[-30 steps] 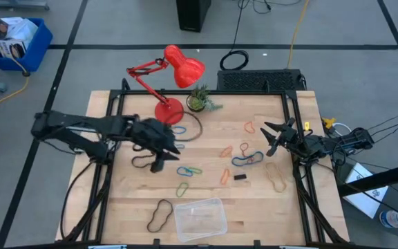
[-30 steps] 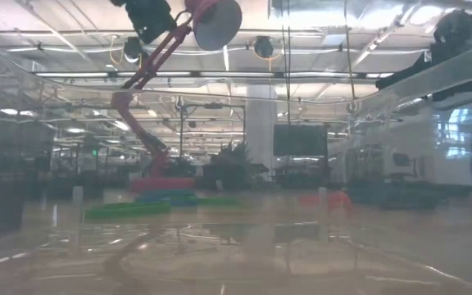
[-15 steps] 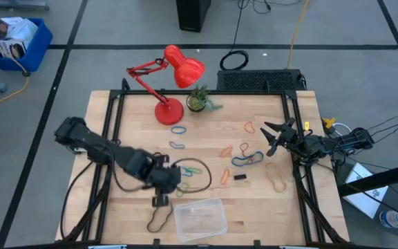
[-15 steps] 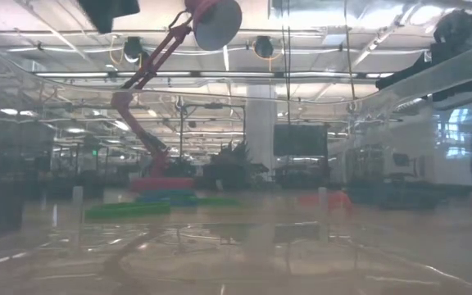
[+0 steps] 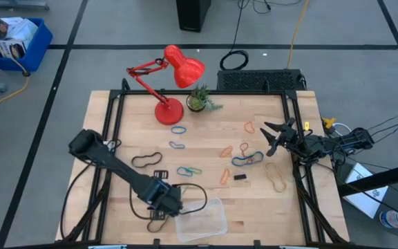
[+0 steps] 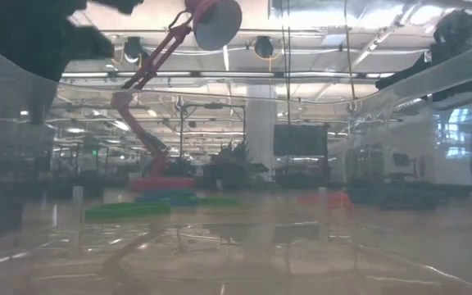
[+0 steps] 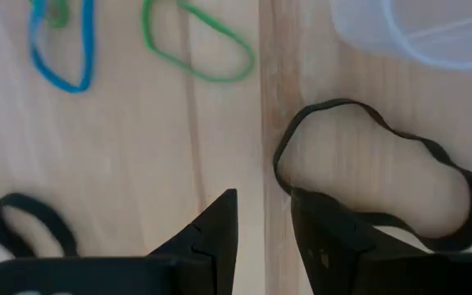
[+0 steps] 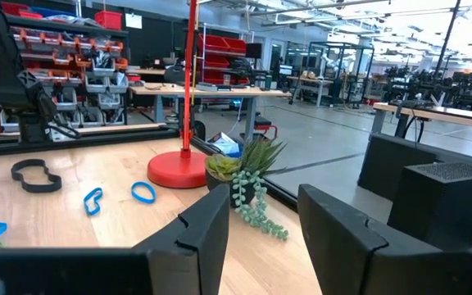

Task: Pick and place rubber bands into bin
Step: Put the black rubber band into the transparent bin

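Rubber bands lie flat across the wooden table: a black one [image 5: 159,218] at the front, a green one [image 5: 183,188], a blue-green one [image 5: 189,170], another black one [image 5: 146,160], and orange, blue and tan ones toward the right. The clear bin [image 5: 200,218] stands at the front edge. My left gripper [image 5: 166,206] is over the front black band [image 7: 367,180], just left of the bin [image 7: 416,33]. Its fingers are slightly apart [image 7: 265,201] with bare wood showing between them. My right gripper [image 5: 271,137] waits open at the table's right side [image 8: 265,205]. My left gripper comes from above, and one fingertip [image 7: 301,205] stands over the end of the front black band [image 7: 283,176]. I cannot tell whether it touches the band. The band lies flat on the table.
A red desk lamp [image 5: 175,69] and a small potted plant [image 5: 199,100] stand at the far edge. A thin black cable loop [image 5: 193,197] hangs from my left arm beside the bin. A small dark block [image 5: 240,177] lies among the bands.
My left gripper has gone from the middle left of the table toward the near edge, ending beside the bin over the front black band. Its cable loop has travelled with it. The bands and the bin have stayed where they were.
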Robot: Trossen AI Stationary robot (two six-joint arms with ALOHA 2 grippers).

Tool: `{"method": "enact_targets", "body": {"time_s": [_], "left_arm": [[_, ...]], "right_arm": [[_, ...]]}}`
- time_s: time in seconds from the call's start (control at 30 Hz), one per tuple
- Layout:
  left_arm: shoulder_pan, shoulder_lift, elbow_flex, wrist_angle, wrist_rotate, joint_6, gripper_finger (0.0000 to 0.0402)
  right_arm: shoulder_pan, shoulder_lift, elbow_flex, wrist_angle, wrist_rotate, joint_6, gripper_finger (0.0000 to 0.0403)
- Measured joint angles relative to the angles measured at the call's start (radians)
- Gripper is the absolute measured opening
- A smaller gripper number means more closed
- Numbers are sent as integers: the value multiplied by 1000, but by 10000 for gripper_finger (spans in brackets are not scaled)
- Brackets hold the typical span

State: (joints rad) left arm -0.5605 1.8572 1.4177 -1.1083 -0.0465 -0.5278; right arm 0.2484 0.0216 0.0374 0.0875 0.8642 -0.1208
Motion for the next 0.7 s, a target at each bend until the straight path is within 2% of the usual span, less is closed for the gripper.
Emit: {"method": "enact_targets", "body": {"time_s": [0.27, 0.5, 0.7], "left_arm": [[-18, -61, -207, 258, 28, -69, 120], [-10, -42, -288, 332, 57, -44, 120], [1, -44, -337, 462, 80, -45, 120]], "right_arm": [[0, 0, 0, 0, 0, 0, 144], [0, 0, 0, -1, 0, 0, 144], [0, 1, 0, -2, 0, 0, 144]]}}
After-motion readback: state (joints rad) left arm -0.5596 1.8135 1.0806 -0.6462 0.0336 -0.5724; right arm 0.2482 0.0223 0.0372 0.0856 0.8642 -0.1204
